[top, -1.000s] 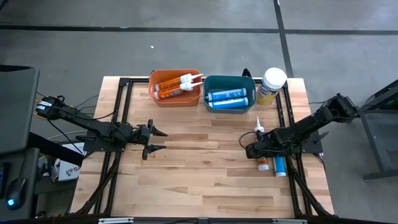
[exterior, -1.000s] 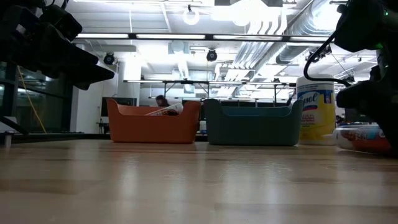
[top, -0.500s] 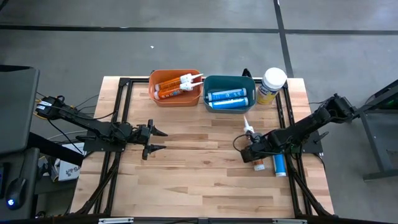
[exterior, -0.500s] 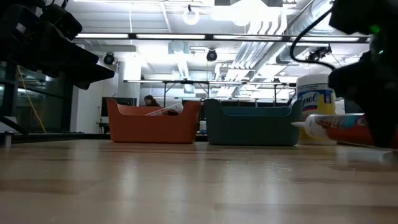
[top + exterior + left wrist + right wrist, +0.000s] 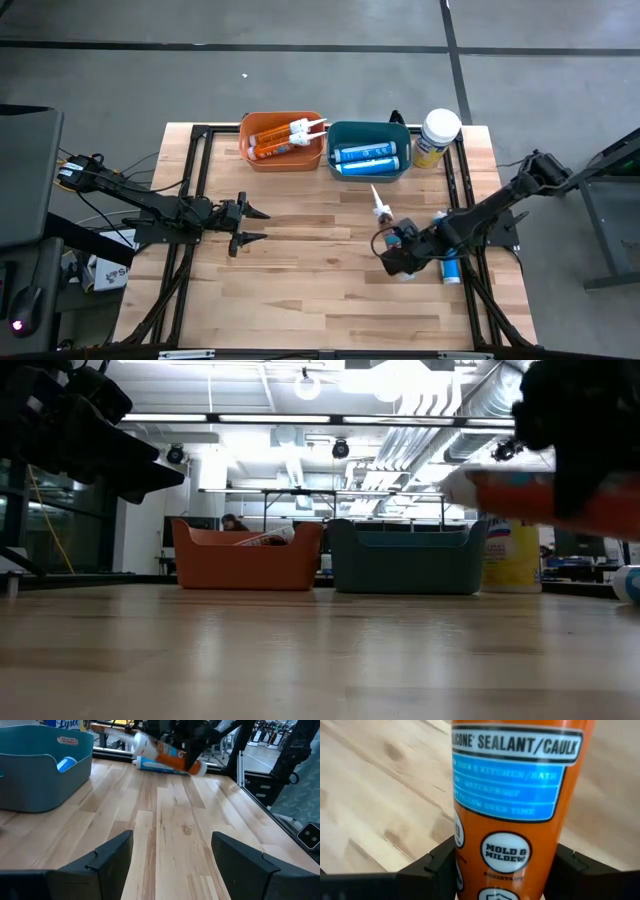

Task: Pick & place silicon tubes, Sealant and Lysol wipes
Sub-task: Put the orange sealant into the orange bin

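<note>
My right gripper [image 5: 398,248] is shut on an orange silicone sealant tube [image 5: 516,795] with a white nozzle [image 5: 377,201], held above the table right of centre. It also shows lifted in the low view [image 5: 540,500] and in the left wrist view [image 5: 167,754]. A blue tube [image 5: 450,266] lies on its side on the table by the right rail. The Lysol wipes [image 5: 437,135] stand upright at the far right, beside the blue bin [image 5: 334,150]. My left gripper [image 5: 250,225] is open and empty, left of centre. My right gripper pinches the orange tube's round body [image 5: 470,845] between its two fingers [image 5: 440,862], on the half away from the nozzle. The fingers come from the table's right and lie across the tube. The tube is lifted clear, roughly level, with its nozzle toward the far edge.
An orange bin [image 5: 248,150] with two orange tubes and the blue bin with two blue tubes stand side by side at the far edge. Black rails [image 5: 190,190] run along both sides of the table. Bare wood lies at the middle and near side.
My right gripper has lifted the orange tube off the table, where it lay next to the blue tube, and carried it toward the table's left. The tube now hangs clear, with its nozzle swung left. The blue tube has stayed where it was.
</note>
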Motion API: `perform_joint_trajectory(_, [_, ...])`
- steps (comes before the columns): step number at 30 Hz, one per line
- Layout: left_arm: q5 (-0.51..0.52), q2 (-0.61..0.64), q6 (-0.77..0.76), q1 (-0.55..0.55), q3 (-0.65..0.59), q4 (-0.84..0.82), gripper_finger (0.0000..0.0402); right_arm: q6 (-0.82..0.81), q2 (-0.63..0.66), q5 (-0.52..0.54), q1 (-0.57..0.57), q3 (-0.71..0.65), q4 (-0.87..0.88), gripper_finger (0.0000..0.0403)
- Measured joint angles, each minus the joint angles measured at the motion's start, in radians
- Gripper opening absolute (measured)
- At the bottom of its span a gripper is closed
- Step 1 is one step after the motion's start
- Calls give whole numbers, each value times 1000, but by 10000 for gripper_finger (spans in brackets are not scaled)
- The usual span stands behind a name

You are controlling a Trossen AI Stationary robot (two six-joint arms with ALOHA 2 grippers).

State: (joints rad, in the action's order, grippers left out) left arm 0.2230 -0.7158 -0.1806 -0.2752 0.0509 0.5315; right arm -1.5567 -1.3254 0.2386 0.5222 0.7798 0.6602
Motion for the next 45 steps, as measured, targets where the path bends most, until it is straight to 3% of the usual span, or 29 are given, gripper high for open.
perform_joint_trajectory(5, [5, 0, -8, 0, 0, 0, 264, 100, 0, 201, 40, 42, -6, 203])
perform_joint_trajectory(10, [11, 0, -11, 0, 0, 16, 264, 301, 1, 356, 45, 40, -96, 203])
perform_joint_trajectory(16, [22, 0, -11, 0, 0, 111, 264, 612, 1, 534, 24, 40, -248, 203])
perform_joint_trajectory(20, [43, 0, 2, 0, 0, 216, 264, 824, 2, 596, -5, 40, -369, 203])
perform_joint_trajectory(25, [58, 0, 78, 0, 2, 390, 264, 1068, -6, 551, -67, 40, -579, 202])
perform_joint_trajectory(30, [69, 0, 183, 1, 66, 410, 264, 1271, -47, 426, -150, 40, -815, 202])
perform_joint_trajectory(38, [49, -29, 257, 1, 246, 227, 264, 1408, -117, 243, -266, 40, -1053, 202])
perform_joint_trajectory(45, [18, -112, 283, 50, 369, 168, 264, 1461, -135, 132, -323, 40, -1151, 202])
